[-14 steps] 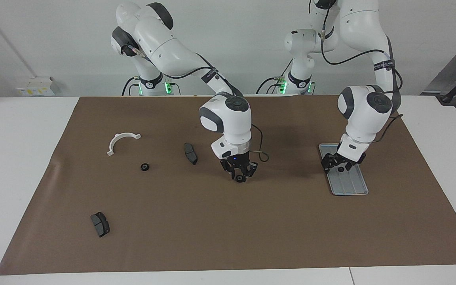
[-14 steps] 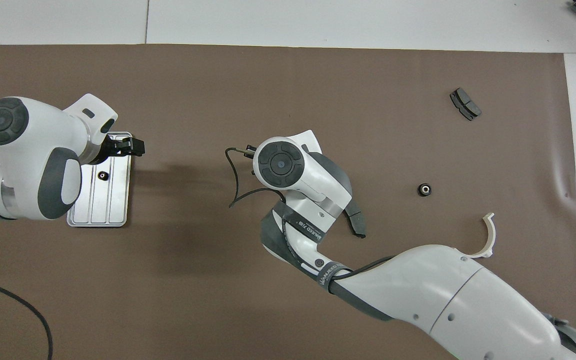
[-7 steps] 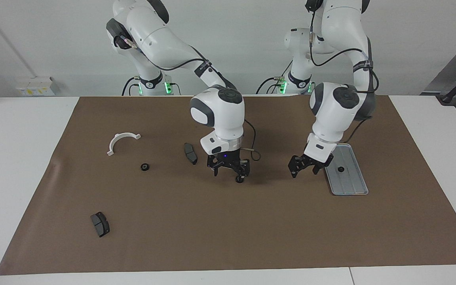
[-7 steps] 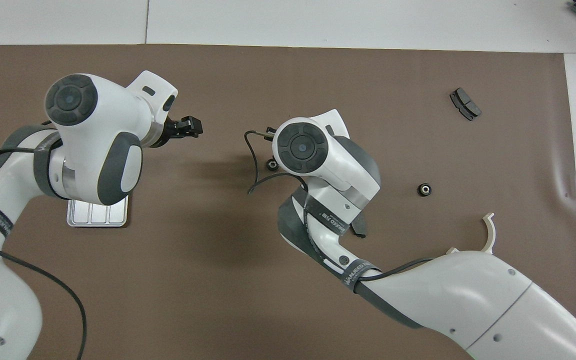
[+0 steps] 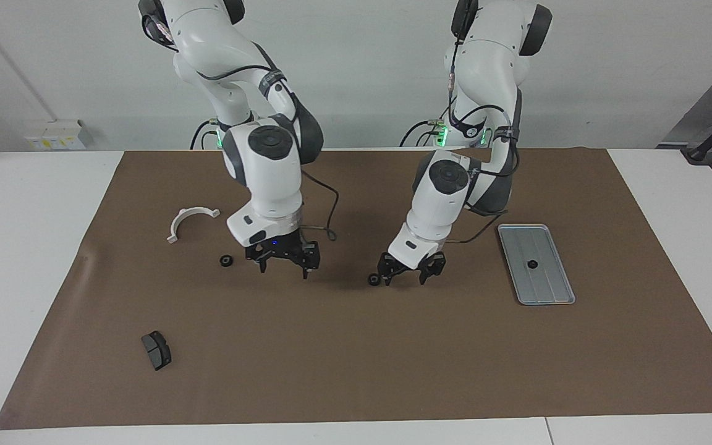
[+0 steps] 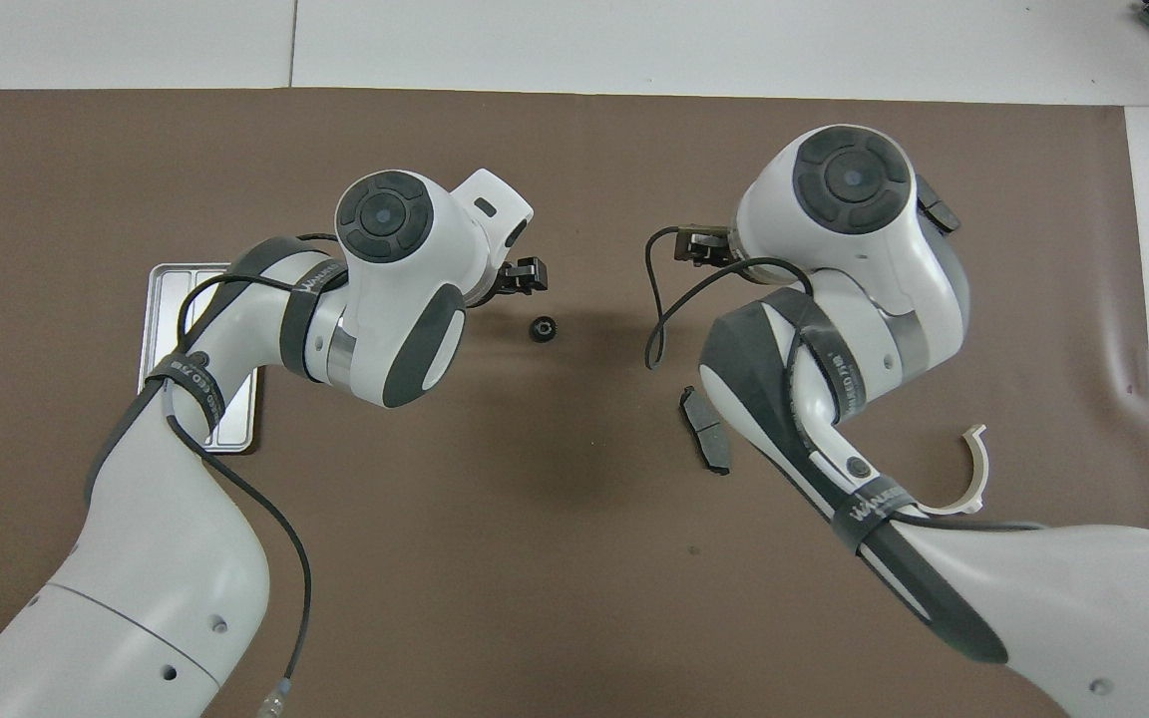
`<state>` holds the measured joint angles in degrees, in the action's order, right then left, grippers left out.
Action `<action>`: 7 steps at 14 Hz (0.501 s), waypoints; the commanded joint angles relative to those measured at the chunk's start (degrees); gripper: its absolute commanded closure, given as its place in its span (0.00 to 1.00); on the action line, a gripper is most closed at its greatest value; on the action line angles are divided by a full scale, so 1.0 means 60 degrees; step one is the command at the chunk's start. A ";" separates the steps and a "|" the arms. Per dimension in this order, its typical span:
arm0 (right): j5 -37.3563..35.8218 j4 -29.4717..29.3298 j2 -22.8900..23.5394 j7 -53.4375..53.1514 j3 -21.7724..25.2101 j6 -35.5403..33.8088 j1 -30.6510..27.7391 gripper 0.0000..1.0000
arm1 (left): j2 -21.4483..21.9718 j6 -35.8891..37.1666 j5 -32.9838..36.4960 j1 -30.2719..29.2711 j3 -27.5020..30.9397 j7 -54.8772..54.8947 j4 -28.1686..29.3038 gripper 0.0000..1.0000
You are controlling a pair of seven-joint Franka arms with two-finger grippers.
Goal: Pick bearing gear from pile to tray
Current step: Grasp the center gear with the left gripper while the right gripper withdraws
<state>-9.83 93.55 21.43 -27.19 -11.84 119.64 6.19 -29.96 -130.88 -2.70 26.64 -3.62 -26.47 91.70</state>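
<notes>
Tray — one small black gear inside

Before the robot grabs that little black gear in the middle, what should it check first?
1. Middle gear lies free on the mat: ok.
2. Left gripper is open and empty: ok.
3. Left gripper is centred on the gear: not ok. The gear sits just outside it, toward the right arm's end.
4. Gear is touching a finger: no.
5. Right gripper is out of the way: ok. It is open and empty, near the other gear.
6. Tray has room: ok. It holds only one small black piece.
</notes>
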 commanded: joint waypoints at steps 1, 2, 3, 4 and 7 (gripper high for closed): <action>0.1079 0.1295 -0.0890 0.2312 0.0813 0.0142 -0.0050 0.00 | -0.0148 -0.0056 0.0435 0.0378 0.0164 0.0046 -0.0269 0.10; 0.1314 0.1617 -0.1022 0.3089 0.1063 0.0229 -0.0050 0.00 | -0.0192 -0.0057 0.0523 0.0409 0.0150 0.0075 -0.0269 0.10; 0.1621 0.2012 -0.1168 0.3938 0.1370 0.0390 -0.0050 0.00 | -0.0453 -0.0013 0.0799 0.0540 0.0150 0.0075 -0.0327 0.10; 0.1900 0.2465 -0.1329 0.4787 0.1692 0.0710 -0.0050 0.00 | -0.0804 0.0002 0.1150 0.0816 0.0135 0.0061 -0.0516 0.11; 0.2648 0.4221 -0.1871 0.6739 0.2295 0.2144 -0.0050 0.00 | -0.0997 0.0192 0.1374 0.1068 0.0135 0.0060 -0.0650 0.12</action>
<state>3.25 109.88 14.68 7.26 0.75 126.96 5.87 -34.23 -130.88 3.93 32.15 -3.68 -26.14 90.57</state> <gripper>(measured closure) 0.000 0.115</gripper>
